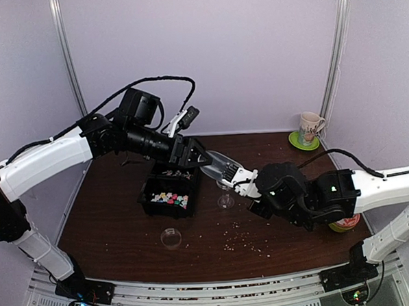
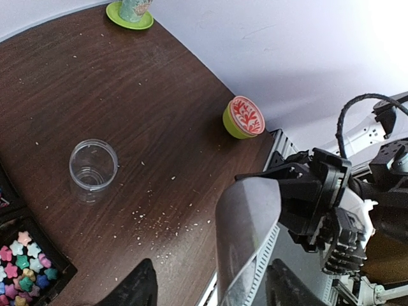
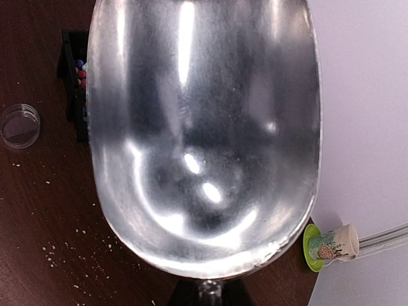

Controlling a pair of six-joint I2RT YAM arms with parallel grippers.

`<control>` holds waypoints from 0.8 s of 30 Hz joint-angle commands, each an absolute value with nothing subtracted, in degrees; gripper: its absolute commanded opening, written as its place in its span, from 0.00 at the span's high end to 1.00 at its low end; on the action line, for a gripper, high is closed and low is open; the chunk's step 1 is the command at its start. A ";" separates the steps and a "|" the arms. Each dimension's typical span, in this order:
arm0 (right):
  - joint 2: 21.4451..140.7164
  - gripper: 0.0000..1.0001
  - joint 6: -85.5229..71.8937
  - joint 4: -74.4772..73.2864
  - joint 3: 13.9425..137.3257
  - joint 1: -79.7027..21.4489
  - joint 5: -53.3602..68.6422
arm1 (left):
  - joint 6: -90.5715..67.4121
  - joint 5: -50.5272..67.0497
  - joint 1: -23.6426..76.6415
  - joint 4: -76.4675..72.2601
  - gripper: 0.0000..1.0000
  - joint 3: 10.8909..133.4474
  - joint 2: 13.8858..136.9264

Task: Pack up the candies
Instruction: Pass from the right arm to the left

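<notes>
Candies point(image 1: 169, 198) are sitting in the tray point(image 1: 152, 209) on the desk point(image 1: 113, 233). Your right fingers point(image 1: 244, 182) are clamping the empty scoop point(image 1: 219, 167), and your left fingers point(image 2: 137, 287) are standing apart around its bowl. By squeezing there, you're risking twisting the scoop loose or knocking the jar point(image 1: 225, 200) below.

We see a mug point(image 1: 311, 125) on a green saucer point(image 1: 299, 145) at the brown table's point(image 1: 113, 233) far corner, a red-and-green bowl point(image 2: 244, 117), and crumbs point(image 1: 247, 243).
</notes>
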State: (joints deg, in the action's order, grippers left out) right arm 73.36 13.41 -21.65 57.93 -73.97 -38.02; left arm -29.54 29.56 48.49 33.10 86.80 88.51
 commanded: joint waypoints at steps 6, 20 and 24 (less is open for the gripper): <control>73.48 1.00 15.86 -17.32 57.02 -75.17 -40.09 | -29.33 33.11 48.98 29.71 0.65 88.03 89.35; 71.08 1.00 18.74 -14.76 54.93 -76.33 -38.48 | -29.45 34.80 49.11 28.93 1.00 87.55 90.39; 67.35 0.83 20.78 -9.41 51.44 -76.36 -34.97 | -29.88 37.08 49.07 26.38 1.00 85.74 89.23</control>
